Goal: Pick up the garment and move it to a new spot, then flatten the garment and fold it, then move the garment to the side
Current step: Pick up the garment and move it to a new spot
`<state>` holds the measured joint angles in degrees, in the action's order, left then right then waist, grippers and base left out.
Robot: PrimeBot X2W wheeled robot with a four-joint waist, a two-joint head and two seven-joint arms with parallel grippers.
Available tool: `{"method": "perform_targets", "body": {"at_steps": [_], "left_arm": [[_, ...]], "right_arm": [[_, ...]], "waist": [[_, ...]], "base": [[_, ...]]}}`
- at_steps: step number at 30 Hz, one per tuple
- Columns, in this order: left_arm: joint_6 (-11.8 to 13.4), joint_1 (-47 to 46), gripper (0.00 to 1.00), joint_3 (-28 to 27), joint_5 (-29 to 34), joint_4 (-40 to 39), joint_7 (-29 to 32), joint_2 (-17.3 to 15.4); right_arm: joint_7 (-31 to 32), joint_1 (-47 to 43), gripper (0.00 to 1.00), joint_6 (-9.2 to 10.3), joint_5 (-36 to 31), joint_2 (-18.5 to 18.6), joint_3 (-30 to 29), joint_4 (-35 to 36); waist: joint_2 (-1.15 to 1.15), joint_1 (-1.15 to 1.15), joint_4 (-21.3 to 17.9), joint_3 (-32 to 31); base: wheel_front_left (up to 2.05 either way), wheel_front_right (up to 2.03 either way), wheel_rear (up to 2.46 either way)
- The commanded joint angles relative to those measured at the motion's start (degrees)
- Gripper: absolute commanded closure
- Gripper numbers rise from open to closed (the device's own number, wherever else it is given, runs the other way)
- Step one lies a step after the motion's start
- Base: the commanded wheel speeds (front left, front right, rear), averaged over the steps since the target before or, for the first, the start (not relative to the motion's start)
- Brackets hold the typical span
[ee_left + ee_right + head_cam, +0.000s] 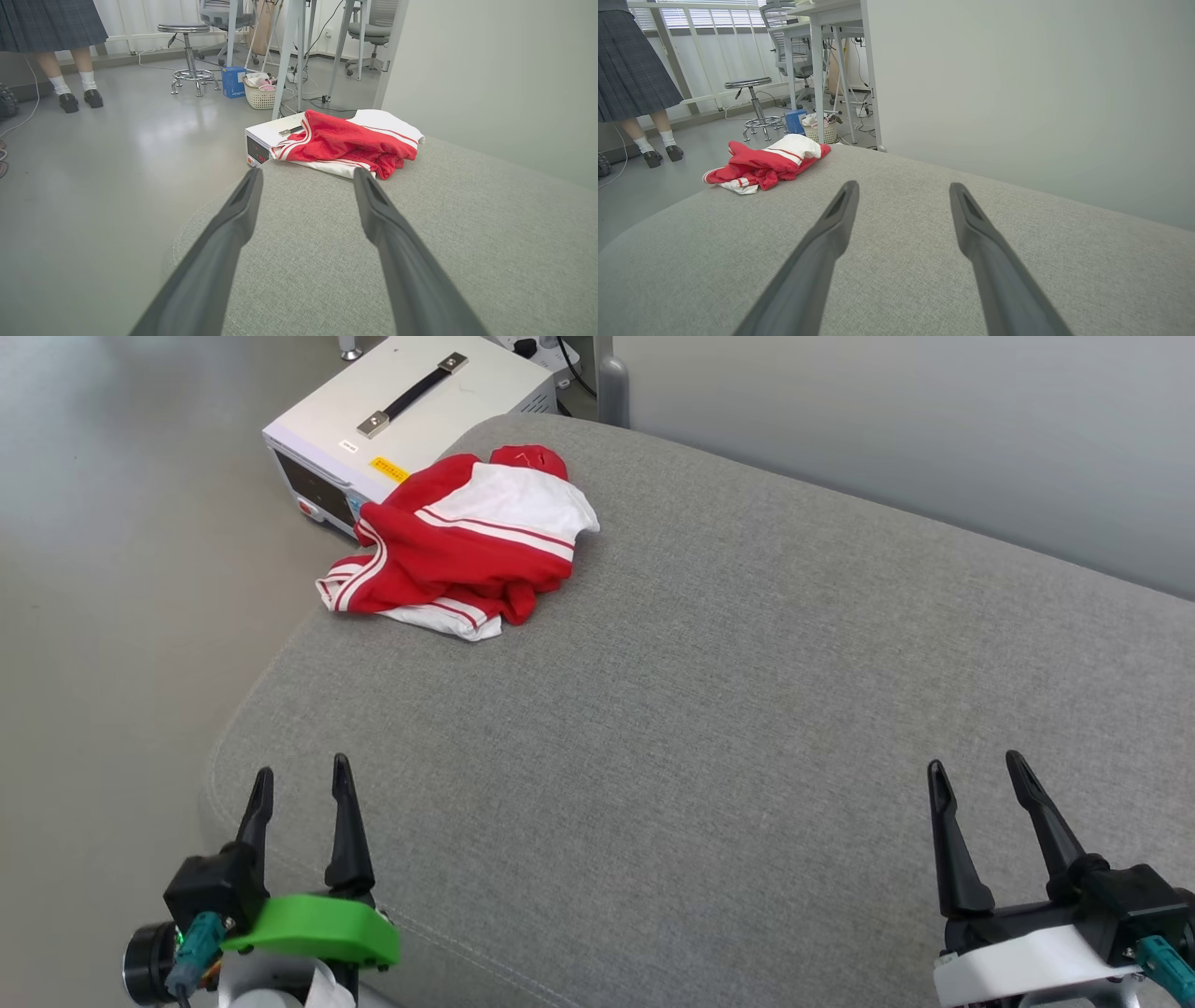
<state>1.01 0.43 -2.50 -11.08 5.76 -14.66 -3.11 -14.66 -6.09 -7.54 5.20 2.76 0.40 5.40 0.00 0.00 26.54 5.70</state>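
Crumpled garment (457,546) at cushion's (747,709) far-left corner, well apart from left gripper (302,767) and right gripper (976,762).
Both gape wide, empty; floor basket (259,98) holds pink-white clutter.

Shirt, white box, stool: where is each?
Shirt (448,560), head view, red middle fold.
Box (476,392), head view, white top panel.
Stool (183,29), left wrist view, round seat.

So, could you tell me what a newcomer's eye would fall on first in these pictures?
The crumpled red and white garment stands out, bunched at the far left edge of the grey cushioned surface, next to a white box with a black handle on the floor. Near the camera, the left gripper and right gripper stand open and empty at the head view's lower corners.
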Motion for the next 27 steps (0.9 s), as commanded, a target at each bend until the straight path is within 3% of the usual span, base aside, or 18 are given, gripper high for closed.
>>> {"method": "perform_targets", "body": {"at_steps": [1, 7, 14, 22, 27], "left_arm": [[-1.2, -2.7, 0.00, -0.8, -0.2, 0.6, -0.3, 0.2], [-6.4, -12.8, 0.00, -5.9, -0.4, 4.9, -0.3, -1.8], [-8.3, -28.5, 0.00, -9.7, -3.1, 10.8, -0.3, -8.8], [-8.5, -43.4, 0.00, -5.5, -10.0, 18.1, -0.3, -18.9], [-8.5, -51.1, 0.00, 2.2, -17.0, 25.0, 1.0, -24.4]], "right_arm": [[-0.3, 1.1, 0.00, 0.05, -0.4, 0.1, 0.2, 0.4], [-0.3, 2.8, 0.00, 0.05, -2.2, 0.1, 1.1, 1.2], [-0.3, 6.6, 0.00, 0.05, -5.2, 0.4, 1.1, 3.3], [-0.3, 11.0, 0.00, 0.05, -5.9, 2.4, 1.6, 7.6], [-0.3, 13.3, 0.00, 0.05, -6.4, 3.5, 1.9, 10.4]], "waist": [[0.00, 0.00, -0.3, 0.5], [0.00, 0.00, -2.6, 3.6], [0.00, 0.00, -6.8, 10.5], [0.00, 0.00, -10.0, 18.9], [0.00, 0.00, -10.9, 22.7]], "base": [[0.00, 0.00, 0.00], [0.00, 0.00, 0.00], [0.00, 0.00, 0.00], [0.00, 0.00, 0.00], [0.00, 0.00, 0.00]]}}
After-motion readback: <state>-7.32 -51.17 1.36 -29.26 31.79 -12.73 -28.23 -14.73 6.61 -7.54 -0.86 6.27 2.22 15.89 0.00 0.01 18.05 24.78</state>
